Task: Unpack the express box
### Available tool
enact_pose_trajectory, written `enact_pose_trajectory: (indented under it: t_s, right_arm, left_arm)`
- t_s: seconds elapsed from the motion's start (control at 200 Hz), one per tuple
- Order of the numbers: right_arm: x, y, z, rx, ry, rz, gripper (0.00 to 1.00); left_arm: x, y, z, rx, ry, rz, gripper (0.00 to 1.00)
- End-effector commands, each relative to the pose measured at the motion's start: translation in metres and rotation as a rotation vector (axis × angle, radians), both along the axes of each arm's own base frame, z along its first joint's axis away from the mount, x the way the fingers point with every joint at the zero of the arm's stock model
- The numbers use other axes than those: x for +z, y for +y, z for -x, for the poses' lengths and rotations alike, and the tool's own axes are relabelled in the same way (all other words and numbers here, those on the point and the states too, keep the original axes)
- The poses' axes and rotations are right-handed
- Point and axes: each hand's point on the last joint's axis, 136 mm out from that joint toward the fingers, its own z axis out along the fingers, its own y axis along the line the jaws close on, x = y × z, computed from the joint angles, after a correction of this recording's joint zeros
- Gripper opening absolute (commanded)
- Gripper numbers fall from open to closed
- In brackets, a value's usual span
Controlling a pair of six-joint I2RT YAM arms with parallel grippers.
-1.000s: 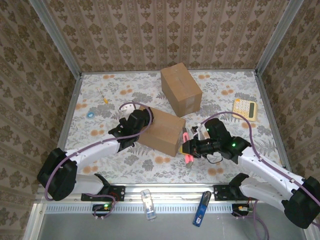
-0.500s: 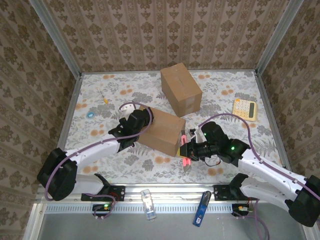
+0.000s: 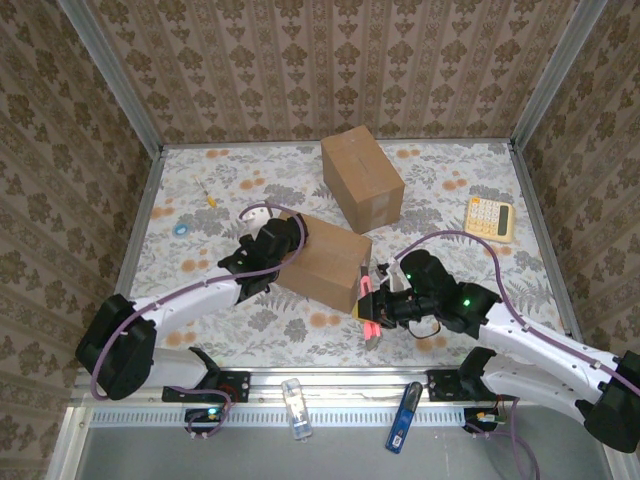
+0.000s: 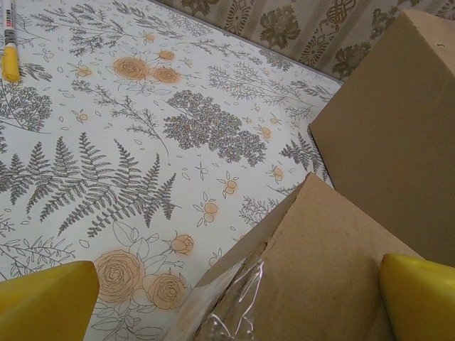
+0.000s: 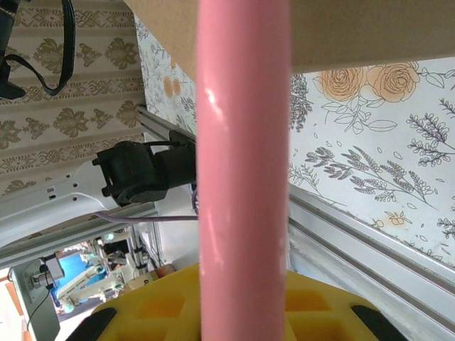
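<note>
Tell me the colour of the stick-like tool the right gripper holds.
Pink. The tool shows best in the right wrist view, running straight up the frame.

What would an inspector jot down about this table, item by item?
Surface: floral tablecloth, flat, no spills seen.
Job's things: near box looks closed, with clear tape at its corner; far box closed, standing right behind it.
Clutter: calculator at the right; yellow pen and small blue item at the left; clear item and blue stick on the front rail.
Grippers: left gripper open, straddling the near box's corner; right gripper shut on a pink tool beside that box's right end.
Cables: purple cables arch off both arms.
Surroundings: wallpapered walls, metal frame.
</note>
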Motion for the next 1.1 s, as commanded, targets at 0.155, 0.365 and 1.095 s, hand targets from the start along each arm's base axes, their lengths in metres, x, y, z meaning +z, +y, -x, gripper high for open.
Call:
enact_pose_trajectory:
  t_s: [0.155,0.365,1.095]
  right_arm:
    - [0.008,0.014,0.029,0.109,0.006,-0.061,0.0]
    - [0.005,0.018,0.037,0.119,0.008,-0.054,0.0]
    - [-0.003,-0.051,0.01,-0.092,-0.073,0.103,0.0]
  left_arm:
    - [-0.157,0.056,0.099,-0.097,0.591,-0.377,1.0]
    - [-0.158,0.056,0.099,-0.098,0.592,-0.377,1.0]
    - [-0.154,0.052,0.095,-0.127,0.576,-0.379,1.0]
